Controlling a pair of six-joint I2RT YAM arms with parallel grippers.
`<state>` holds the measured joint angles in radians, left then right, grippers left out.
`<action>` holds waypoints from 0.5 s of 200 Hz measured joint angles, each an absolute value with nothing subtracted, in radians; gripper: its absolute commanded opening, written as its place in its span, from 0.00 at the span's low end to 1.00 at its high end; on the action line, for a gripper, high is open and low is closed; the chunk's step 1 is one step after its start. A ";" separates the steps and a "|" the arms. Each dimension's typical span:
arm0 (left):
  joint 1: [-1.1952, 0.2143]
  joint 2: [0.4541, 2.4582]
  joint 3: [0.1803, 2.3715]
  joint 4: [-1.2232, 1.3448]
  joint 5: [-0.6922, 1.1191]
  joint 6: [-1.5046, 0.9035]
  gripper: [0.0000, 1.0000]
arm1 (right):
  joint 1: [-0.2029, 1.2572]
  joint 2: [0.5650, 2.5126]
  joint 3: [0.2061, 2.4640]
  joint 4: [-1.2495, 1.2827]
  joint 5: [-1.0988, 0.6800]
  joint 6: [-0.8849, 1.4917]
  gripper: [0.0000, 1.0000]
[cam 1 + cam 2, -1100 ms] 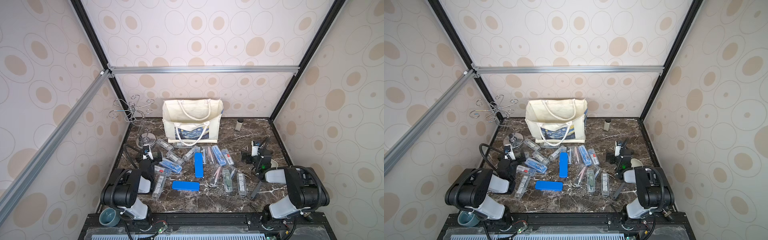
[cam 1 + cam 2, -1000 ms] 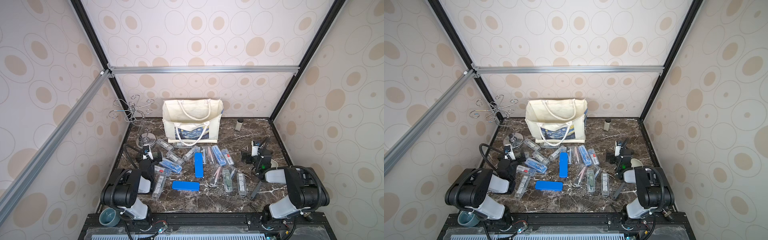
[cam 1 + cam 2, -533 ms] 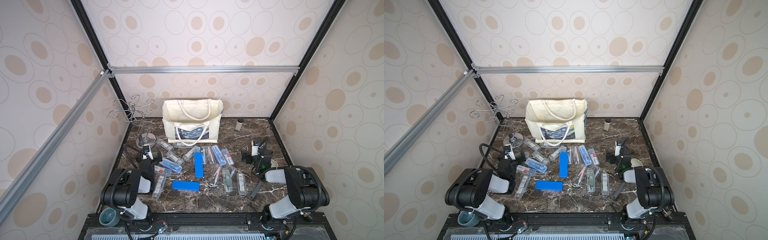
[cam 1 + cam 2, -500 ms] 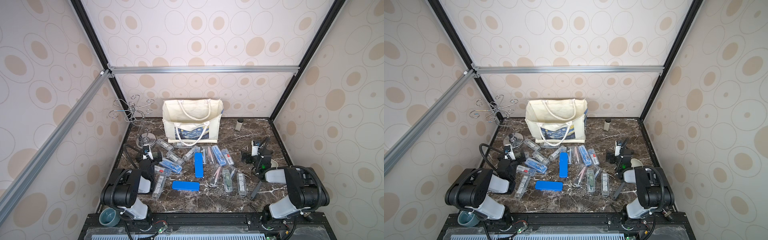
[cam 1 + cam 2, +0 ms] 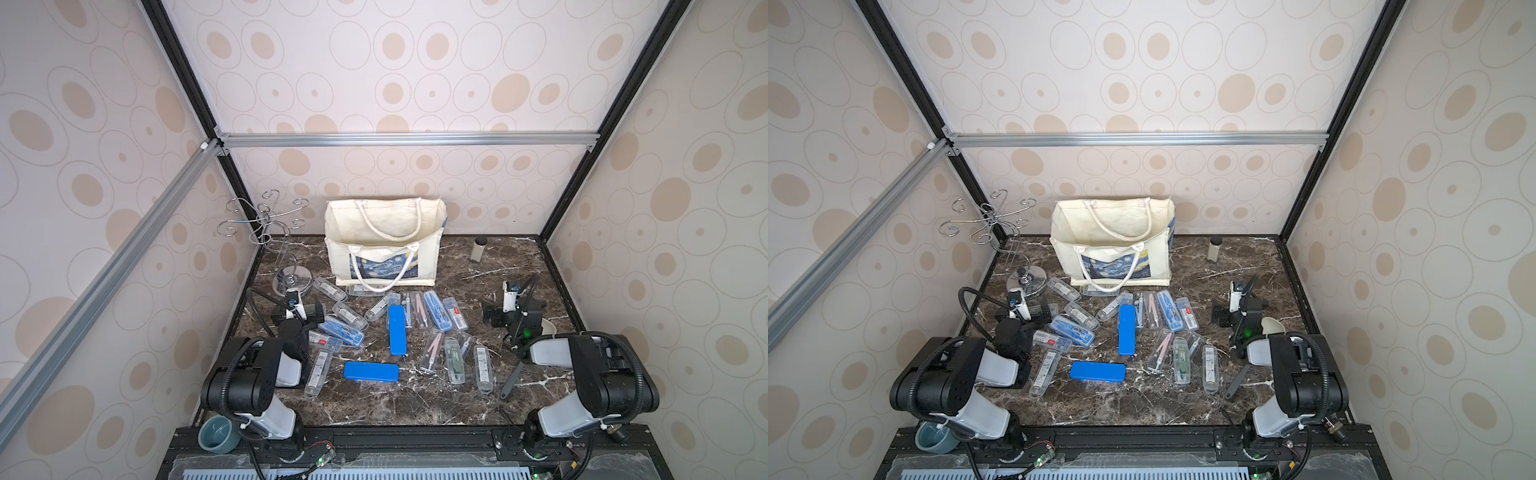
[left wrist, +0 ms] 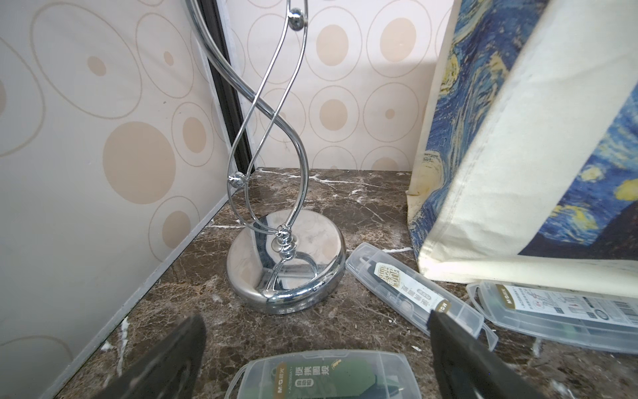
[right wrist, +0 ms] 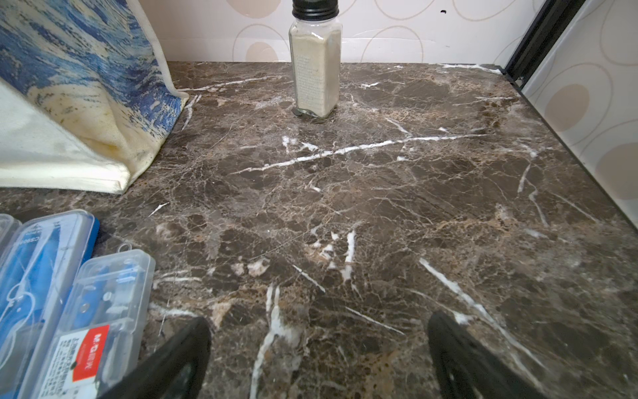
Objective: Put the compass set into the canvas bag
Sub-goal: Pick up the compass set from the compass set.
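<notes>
Left hand (image 6: 314, 345) is hanging spread wide, gripping nothing, a clear compass set case (image 6: 324, 374) lying directly under it. Second case (image 6: 414, 293) is sitting just ahead, canvas bag (image 6: 511, 172) standing beyond that, chrome stand (image 6: 286, 266) ahead to the other side. Right hand (image 7: 317, 345) is hanging spread too, empty, over bare table (image 7: 379, 207); blue cases (image 7: 41, 255) lying beside it, spice jar (image 7: 316, 69) well ahead. Judging by this, nothing's bagged yet: all picking and dropping remaining. Bag floor is hiding behind its front wall; fingers (image 6: 165, 362) are getting cut off in both wrist views.
</notes>
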<state>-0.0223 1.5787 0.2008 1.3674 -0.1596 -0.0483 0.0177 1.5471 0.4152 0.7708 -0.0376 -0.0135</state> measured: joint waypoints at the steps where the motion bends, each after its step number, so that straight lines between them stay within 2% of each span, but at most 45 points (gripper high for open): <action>1: -0.022 1.579 0.201 1.367 -0.160 -0.048 1.00 | 0.018 1.547 0.415 0.771 -0.038 -0.014 1.00; 100: -0.022 1.578 0.197 1.376 -0.160 -0.048 1.00 | 0.018 1.547 0.415 0.771 -0.038 -0.014 1.00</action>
